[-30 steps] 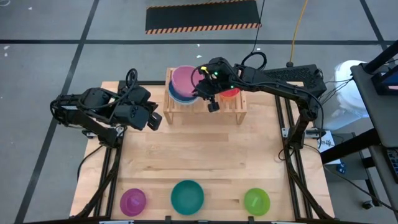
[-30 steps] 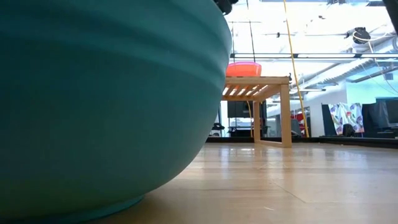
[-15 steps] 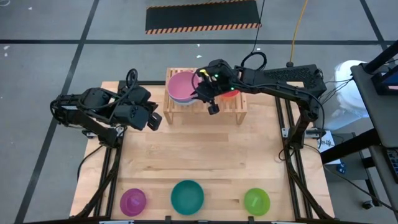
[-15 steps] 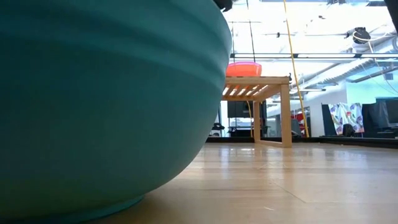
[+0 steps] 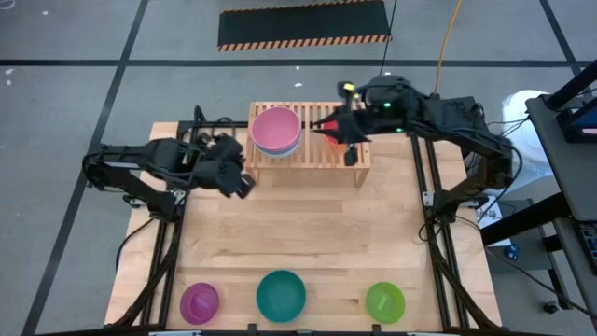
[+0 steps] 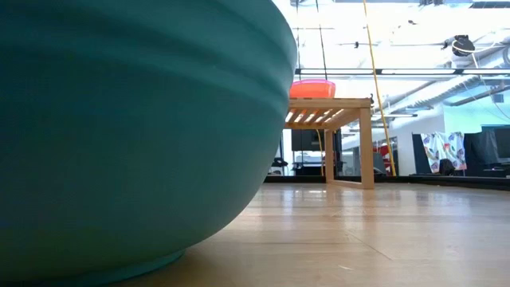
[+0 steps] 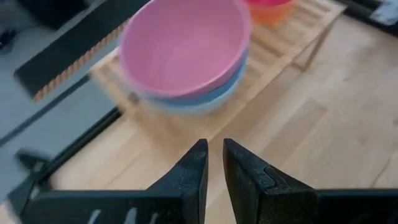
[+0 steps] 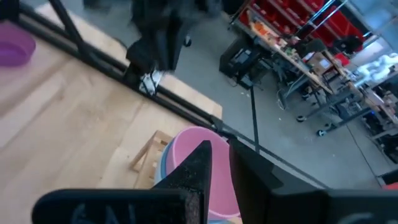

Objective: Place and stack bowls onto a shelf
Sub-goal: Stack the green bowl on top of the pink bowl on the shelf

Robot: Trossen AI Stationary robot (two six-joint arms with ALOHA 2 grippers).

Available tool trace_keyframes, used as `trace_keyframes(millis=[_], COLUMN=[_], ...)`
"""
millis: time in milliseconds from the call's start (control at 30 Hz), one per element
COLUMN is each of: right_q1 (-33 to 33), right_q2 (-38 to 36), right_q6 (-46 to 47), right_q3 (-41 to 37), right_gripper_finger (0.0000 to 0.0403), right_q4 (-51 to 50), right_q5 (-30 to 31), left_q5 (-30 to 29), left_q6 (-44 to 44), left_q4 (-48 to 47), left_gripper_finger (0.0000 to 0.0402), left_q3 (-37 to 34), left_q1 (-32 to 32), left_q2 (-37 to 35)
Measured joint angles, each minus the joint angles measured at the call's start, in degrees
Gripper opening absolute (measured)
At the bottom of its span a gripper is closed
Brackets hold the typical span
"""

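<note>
A: We are looking at the pink bowl (image 5: 277,128), nested on a blue one on the shelf (image 5: 322,155), just ahead of the left fingers (image 7: 193,174), which are pinched nearly together, grasping nothing.

B: The right fingers (image 8: 198,171) are empty too, nearly closed. We are judging the purple bowl (image 5: 200,301), far from both on the worktop (image 5: 308,233), light, stiff, slick: pinch its rim.

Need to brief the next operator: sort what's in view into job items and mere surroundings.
Job items:
shelf
pink bowl stacked on blue bowl
red bowl on the shelf
purple bowl, teal bowl, green bowl waiting on the table

Surroundings:
striped floor mat
yellow cable
red storage bins
</note>
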Motion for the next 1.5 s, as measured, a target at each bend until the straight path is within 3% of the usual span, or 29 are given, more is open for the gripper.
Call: trace_keyframes(millis=[167,300,467,733,967,1300,1500], right_q1=[0.0,0.0,0.0,1.1,3.5,4.3,4.3], right_q2=[-3.7,-5.9,-8.6,-9.8,-9.8,-9.8,-9.8], right_q6=[1.6,3.9,5.9,12.6,18.1,18.1,17.3], right_q3=[0.0,0.0,0.0,0.1,0.1,0.1,0.1], right_gripper_finger=[0.0050,0.0050,0.0050,0.0050,0.0050,0.0050,0.0050], right_q4=[-1.6,-5.7,-16.5,-37.1,-41.4,-41.4,-41.4], right_q5=[1.2,4.5,4.4,1.8,1.0,1.0,1.0], left_q5=[4.5,11.8,17.9,40.2,51.4,53.6,59.0], left_q6=[14.7,19.3,21.1,27.3,35.7,34.3,27.2], left_q4=[18.9,26.8,25.0,23.3,20.9,23.5,36.2], left_gripper_finger=[0.0056,0.0056,0.0056,0.0056,0.0056,0.0056,0.0056], left_q3=[-5.0,-8.3,-12.0,-14.4,-14.5,-19.7,-27.5], left_q1=[4.5,8.2,8.2,5.2,3.2,-0.8,-3.3], left_q2=[0.0,0.0,0.0,-0.2,-0.2,-0.2,0.1])
